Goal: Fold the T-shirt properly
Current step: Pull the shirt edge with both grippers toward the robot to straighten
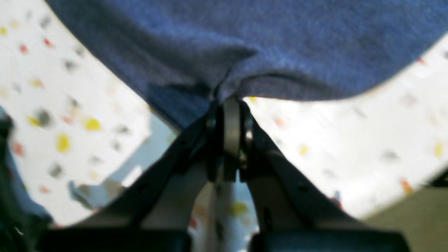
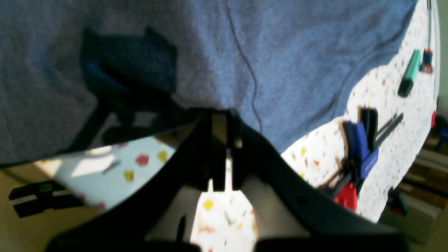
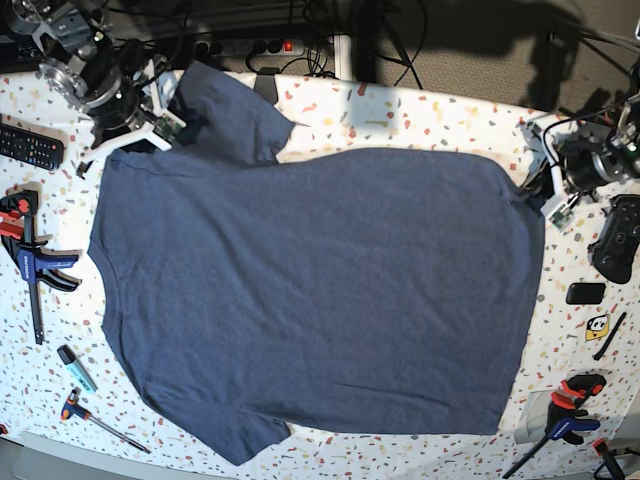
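The dark navy T-shirt (image 3: 320,290) is spread out with its far edge held up off the speckled white table (image 3: 420,110) by both grippers, plain side up; no white letters show. Its sleeves are at the left and its hem at the right. My right gripper (image 3: 150,130) is at the shirt's top left, by the far sleeve. In the right wrist view it (image 2: 220,119) is shut on the cloth's edge (image 2: 280,52). My left gripper (image 3: 540,195) is at the far right hem corner. In the left wrist view it (image 1: 229,105) is shut on a pinched fold of the shirt (image 1: 280,42).
A remote control (image 3: 30,147), a blue and red clamp (image 3: 35,262), a green marker (image 3: 75,367) and a screwdriver (image 3: 100,418) lie along the left edge. A black controller (image 3: 620,235), a small black box (image 3: 585,293) and another clamp (image 3: 565,410) lie at the right.
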Controlling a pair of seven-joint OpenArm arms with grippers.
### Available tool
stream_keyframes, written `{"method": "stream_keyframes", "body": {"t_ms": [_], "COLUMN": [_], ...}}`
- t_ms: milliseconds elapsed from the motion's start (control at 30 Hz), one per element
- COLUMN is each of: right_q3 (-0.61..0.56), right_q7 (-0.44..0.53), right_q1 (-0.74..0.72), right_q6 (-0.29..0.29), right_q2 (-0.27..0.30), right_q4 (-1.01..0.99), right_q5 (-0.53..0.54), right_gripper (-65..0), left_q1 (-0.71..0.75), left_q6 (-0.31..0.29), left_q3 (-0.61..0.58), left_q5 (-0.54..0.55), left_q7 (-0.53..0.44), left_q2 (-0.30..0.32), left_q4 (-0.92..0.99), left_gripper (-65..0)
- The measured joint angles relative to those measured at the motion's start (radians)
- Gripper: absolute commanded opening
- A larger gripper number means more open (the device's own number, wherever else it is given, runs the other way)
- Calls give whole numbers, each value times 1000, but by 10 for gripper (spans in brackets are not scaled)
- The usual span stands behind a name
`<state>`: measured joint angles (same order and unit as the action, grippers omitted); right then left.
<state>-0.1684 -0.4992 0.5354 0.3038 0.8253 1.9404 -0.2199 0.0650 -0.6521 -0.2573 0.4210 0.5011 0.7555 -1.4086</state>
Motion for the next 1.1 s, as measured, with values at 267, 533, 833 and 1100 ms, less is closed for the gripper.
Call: {"method": "stream_keyframes", "body": {"t_ms": [267, 533, 833, 1100], "right_q3": [115, 116, 116, 116], "right_q7": [40, 41, 23, 11], "right_q1": [188, 283, 357, 366], "right_q6": [-7, -69, -86, -129], "right_q2": [0, 0, 0, 1], "right_q4": [46, 101, 174, 209], "right_q5": [2, -4, -2, -6], "right_gripper": [-650, -650, -650, -650], "left_q1": [150, 381, 551, 581], "left_q6": [190, 255, 254, 253], "left_q3": [12, 185, 409, 441], "left_q5": [-72, -139, -140, -167], "left_q7": [3, 41, 25, -43], "left_q2": [28, 26, 23, 23], "left_q4": [-146, -340, -438, -449], "left_gripper": [-650, -650, -650, -650]}}
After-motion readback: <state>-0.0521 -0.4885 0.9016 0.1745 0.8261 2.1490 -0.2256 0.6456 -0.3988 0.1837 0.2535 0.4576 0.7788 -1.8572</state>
